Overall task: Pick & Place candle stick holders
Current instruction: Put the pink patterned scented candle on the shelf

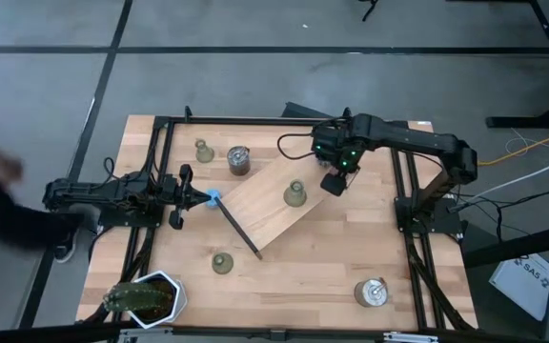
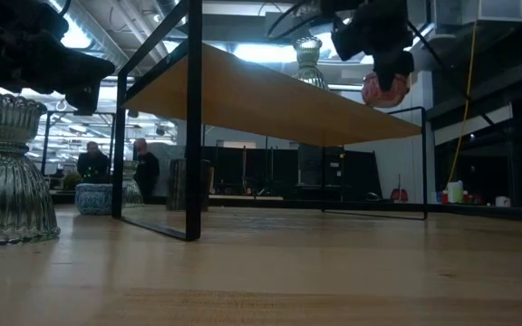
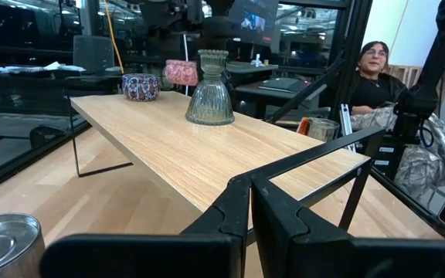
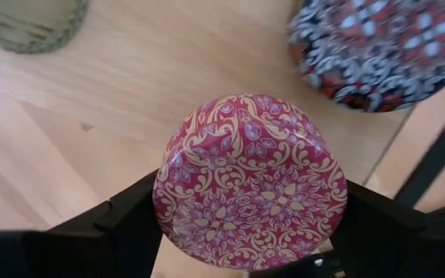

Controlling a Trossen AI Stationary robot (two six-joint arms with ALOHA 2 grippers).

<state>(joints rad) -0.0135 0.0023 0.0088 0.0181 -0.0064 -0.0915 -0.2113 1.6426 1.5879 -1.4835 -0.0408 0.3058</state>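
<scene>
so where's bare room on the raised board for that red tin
Bare: the board between the candle stick holder and the left pincer. Crowded: the end under the right pincer, which holds the red tin, beside a dark patterned tin.

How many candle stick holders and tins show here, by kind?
Olive-green bell-shaped candle stick holders: 3
Round silver tins: 2
Round patterned tins: 3, the red floral-patterned tin, the dark floral-patterned tin and the light blue patterned tin
Total: 8
</scene>
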